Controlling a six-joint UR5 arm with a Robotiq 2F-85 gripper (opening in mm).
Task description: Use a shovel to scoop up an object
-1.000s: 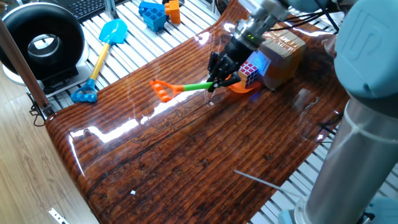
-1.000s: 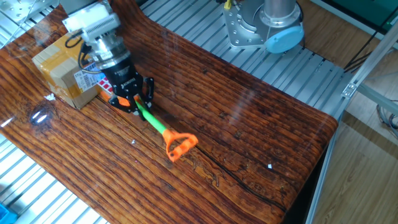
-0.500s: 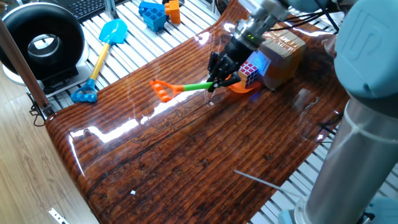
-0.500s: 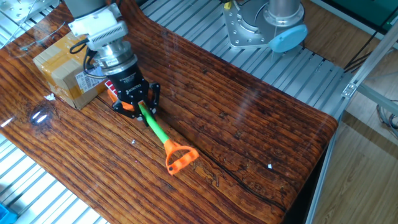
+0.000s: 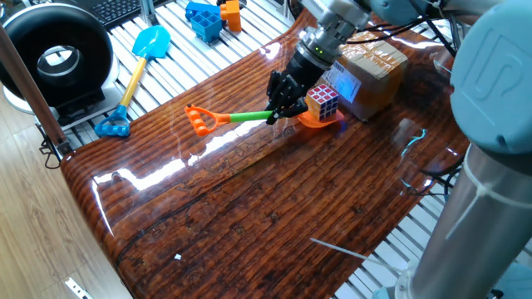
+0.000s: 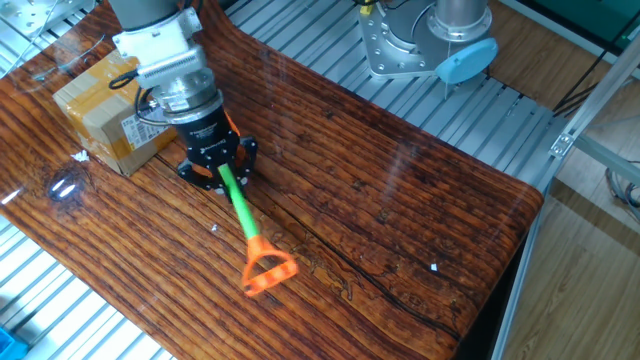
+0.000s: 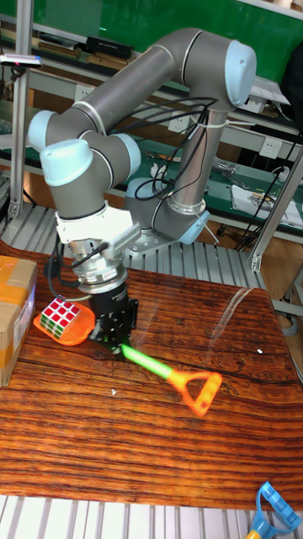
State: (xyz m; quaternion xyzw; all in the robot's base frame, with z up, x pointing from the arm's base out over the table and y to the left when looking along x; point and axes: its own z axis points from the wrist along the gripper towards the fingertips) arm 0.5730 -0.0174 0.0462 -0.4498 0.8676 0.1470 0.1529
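My gripper (image 5: 277, 110) (image 6: 217, 170) (image 7: 119, 341) is shut on the green shaft of the shovel (image 5: 245, 117) (image 6: 238, 207) (image 7: 150, 364), close to the blade. The shaft lies nearly flat over the table, with the orange D-handle (image 5: 197, 120) (image 6: 266, 273) (image 7: 199, 392) pointing away from the gripper. The object, a small Rubik's cube (image 5: 324, 100) (image 7: 60, 317), rests on the orange scoop blade (image 5: 321, 120) (image 7: 69, 334), beside the cardboard box. In the other fixed view the gripper hides the cube.
A brown cardboard box (image 5: 376, 73) (image 6: 98, 108) (image 7: 12, 317) stands right behind the cube. A blue shovel with a yellow shaft (image 5: 140, 60) and blue toys (image 5: 204, 18) lie on the slatted surface beyond the table edge. A black round device (image 5: 54, 54) stands at the far left.
The gripper has turned the shovel slightly, so the D-handle has moved a little sideways. The blade stays by the box with the cube on it.
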